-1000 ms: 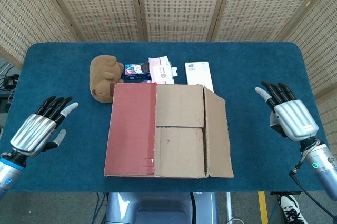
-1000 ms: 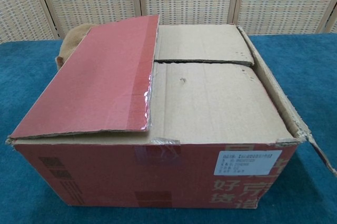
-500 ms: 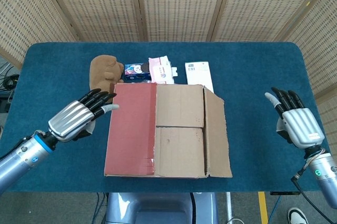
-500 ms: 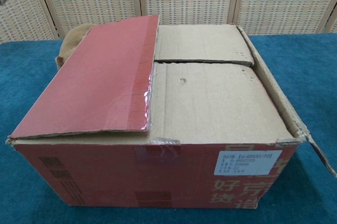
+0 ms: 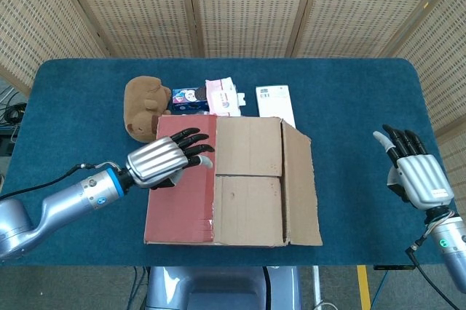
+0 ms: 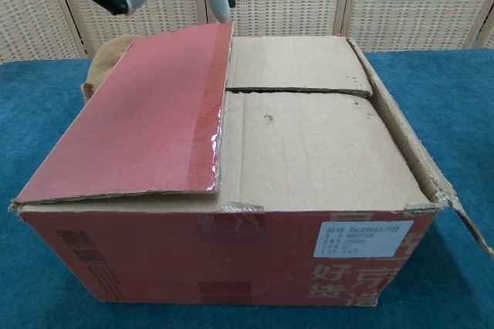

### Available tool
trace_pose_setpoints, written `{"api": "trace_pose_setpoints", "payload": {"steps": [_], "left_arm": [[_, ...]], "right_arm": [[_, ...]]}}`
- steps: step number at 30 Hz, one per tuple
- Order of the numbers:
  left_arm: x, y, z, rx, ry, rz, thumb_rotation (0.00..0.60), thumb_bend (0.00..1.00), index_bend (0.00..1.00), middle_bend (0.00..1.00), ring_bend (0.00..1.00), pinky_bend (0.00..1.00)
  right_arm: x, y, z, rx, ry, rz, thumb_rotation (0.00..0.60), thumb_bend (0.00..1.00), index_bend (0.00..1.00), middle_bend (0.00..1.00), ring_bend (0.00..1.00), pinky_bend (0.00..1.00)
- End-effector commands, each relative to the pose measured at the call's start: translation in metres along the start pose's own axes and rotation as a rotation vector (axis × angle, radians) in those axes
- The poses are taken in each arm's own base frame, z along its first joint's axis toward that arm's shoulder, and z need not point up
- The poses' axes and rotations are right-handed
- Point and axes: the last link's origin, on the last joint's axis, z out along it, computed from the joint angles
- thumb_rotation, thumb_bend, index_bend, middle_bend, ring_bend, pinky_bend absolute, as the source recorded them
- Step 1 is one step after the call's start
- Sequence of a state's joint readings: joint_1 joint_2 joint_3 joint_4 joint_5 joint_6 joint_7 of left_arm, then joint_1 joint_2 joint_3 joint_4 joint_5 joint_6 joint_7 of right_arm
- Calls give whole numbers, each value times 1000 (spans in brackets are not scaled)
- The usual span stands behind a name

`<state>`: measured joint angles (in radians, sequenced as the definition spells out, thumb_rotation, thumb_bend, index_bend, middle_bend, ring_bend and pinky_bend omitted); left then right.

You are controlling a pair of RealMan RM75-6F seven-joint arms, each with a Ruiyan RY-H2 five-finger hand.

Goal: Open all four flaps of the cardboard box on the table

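Cardboard box [image 5: 233,179], mid-table on blue cloth [image 5: 349,92]: red flap [image 5: 182,193] folded down over its left half, two brown inner flaps [image 5: 247,179] closed, right flap [image 5: 300,186] raised slightly. Left hand [image 5: 164,159]: fingers spread, holding nothing, above the red flap. Right hand [image 5: 415,173]: fingers apart, empty, well right of the box. Behind box: brown plush toy [image 5: 143,106], small packets [image 5: 211,97], white leaflet [image 5: 275,102].

Red cardboard box [image 6: 231,267] front, printed characters 好京, white label [image 6: 361,238] unreadable
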<state>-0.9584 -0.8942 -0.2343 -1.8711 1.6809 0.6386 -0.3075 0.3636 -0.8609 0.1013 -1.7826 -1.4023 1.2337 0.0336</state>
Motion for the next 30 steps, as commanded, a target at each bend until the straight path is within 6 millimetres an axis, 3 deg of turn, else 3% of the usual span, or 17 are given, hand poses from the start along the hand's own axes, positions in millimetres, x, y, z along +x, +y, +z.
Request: {"api": "trace_pose_setpoints", "payload": {"steps": [1,6,13,30], "left_arm": [[-2,10,20,-37,-36,-5,600,1000,270,172,41,0],[-8,21,43,-63,-85,-11,600,1000,270,183,47,0],[-20,25,58,-64,-135,11,600,1000,272,196,55,0],[-24,11,46,3,-131,41,600,1000,316,316,139,0]], "right_arm": [[0,1,-1,-2,0,2,600,1000,0,0,0,0],[1,3,-2,-7,4,10,600,1000,0,0,0,0],[1,9,-5,-21,10,23,600,1000,0,0,0,0],[-2,10,-4,-24,11,38,600,1000,0,0,0,0]]}}
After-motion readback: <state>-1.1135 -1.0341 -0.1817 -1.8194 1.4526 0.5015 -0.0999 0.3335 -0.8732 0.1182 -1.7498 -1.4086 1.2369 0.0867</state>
